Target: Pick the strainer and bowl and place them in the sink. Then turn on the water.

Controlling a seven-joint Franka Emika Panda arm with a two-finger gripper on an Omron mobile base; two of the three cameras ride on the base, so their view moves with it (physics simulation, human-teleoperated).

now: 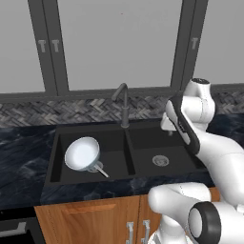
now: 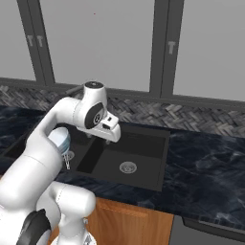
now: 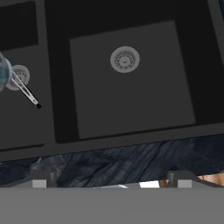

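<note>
The black sink has two basins. In its left basin the white bowl leans tilted. The strainer's thin handle sticks out from beneath the bowl, which mostly hides the mesh basket. The hand view shows that handle and the bowl's edge at far left. My gripper hangs open and empty above the right basin, near the sink's front edge, with its fingertips wide apart. The dark gooseneck faucet stands behind the divider, and no water is in view at its spout.
Dark marble counter spreads to the right of the sink and also lies on its left. A herringbone backsplash and tall windows rise behind. Wooden cabinet doors sit below the counter's front edge.
</note>
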